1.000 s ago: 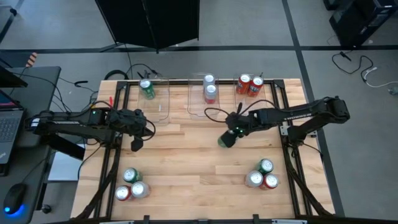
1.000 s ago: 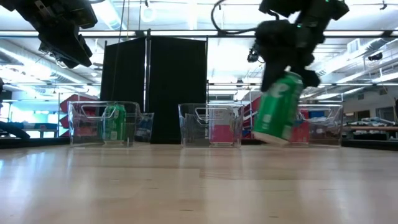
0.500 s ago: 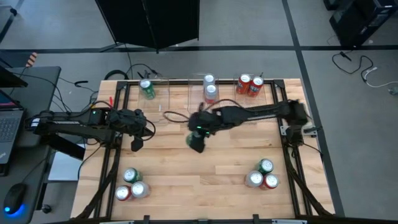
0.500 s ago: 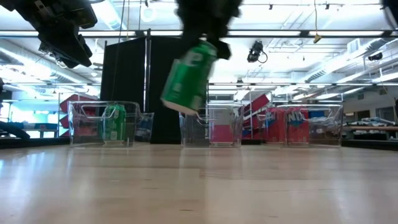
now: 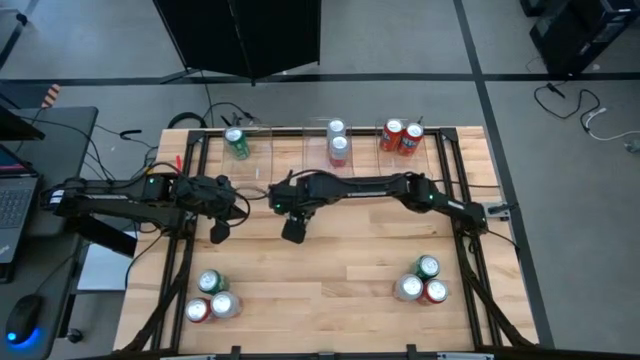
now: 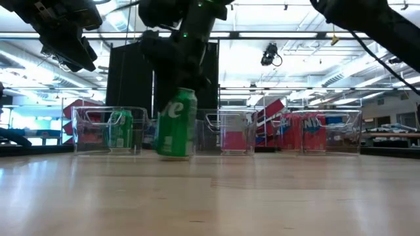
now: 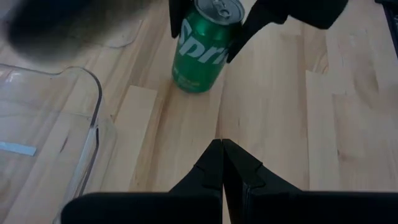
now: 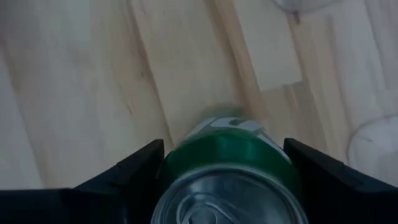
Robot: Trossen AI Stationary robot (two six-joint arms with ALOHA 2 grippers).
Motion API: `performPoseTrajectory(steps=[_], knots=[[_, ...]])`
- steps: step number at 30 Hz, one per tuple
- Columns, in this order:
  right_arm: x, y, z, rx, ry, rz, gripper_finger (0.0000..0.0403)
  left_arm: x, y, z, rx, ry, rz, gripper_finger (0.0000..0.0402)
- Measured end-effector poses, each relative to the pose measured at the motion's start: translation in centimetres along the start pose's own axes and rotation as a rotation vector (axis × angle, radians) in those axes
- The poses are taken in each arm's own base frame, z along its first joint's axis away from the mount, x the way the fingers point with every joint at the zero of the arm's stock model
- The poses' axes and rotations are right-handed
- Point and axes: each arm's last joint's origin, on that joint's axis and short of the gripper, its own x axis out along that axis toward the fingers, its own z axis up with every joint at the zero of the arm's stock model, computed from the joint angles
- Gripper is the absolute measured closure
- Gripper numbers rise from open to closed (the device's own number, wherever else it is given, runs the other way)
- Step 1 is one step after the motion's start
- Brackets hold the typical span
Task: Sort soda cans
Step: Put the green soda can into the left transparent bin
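Observation:
A green soda can (image 6: pixel 176 124) stands upright left of the table's middle, in front of the left clear bin (image 6: pixel 85 131). My right gripper (image 5: pixel 293 226) reaches across from the table's right and is shut on that can (image 7: pixel 202 50). My left gripper (image 5: pixel 218 233) hovers shut just to the can's left, above the table, touching nothing; its fingers (image 7: pixel 222 163) meet. One green can (image 5: pixel 236 143) stands in the left bin, two cans, one with a pink-red body (image 5: pixel 337 140), in the middle bin, and two red cans (image 5: pixel 400 137) in the right bin. My right gripper pinches the green can between its two fingers (image 7: pixel 177 22), one on each side of the can's upper wall (image 8: pixel 227 146) just under the silver top. The fingers come from above, pointing down. The can is upright; its base (image 6: pixel 174 153) looks to be on the table.
Three cans, green, red and silver-white, cluster at the near left corner (image 5: pixel 212 298), and three more at the near right (image 5: pixel 422 282). The three clear bins line the far edge. Bare wood lies between the clusters. Cables and a laptop sit beyond the table's left edge.
My right gripper has carried the green can from right of the table's middle toward the left edge and come down. The can, then lifted clear and tilted, is now upright with its base at table level. My left arm has kept still.

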Motion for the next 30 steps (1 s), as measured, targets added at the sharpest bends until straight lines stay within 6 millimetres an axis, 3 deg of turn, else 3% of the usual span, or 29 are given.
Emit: performPoseTrajectory(steps=[12,18,25,30], knots=[[1.1,0.6,0.4,0.023,-0.046,0.014,0.0117,0.0,0.0,0.0,0.0,-0.001,0.0,0.04],[2.1,0.5,0.5,0.026,-0.058,0.011,0.0019,0.0,0.0,0.0,0.009,0.0,0.0,0.04],[0.6,0.4,1.1,-0.003,-0.104,0.022,0.0077,0.0,0.0,0.0,0.029,-0.001,0.0,0.04],[-2.1,0.7,1.2,-0.051,-0.148,0.035,0.0101,0.0,0.0,0.0,0.03,-0.004,-0.001,0.04]])
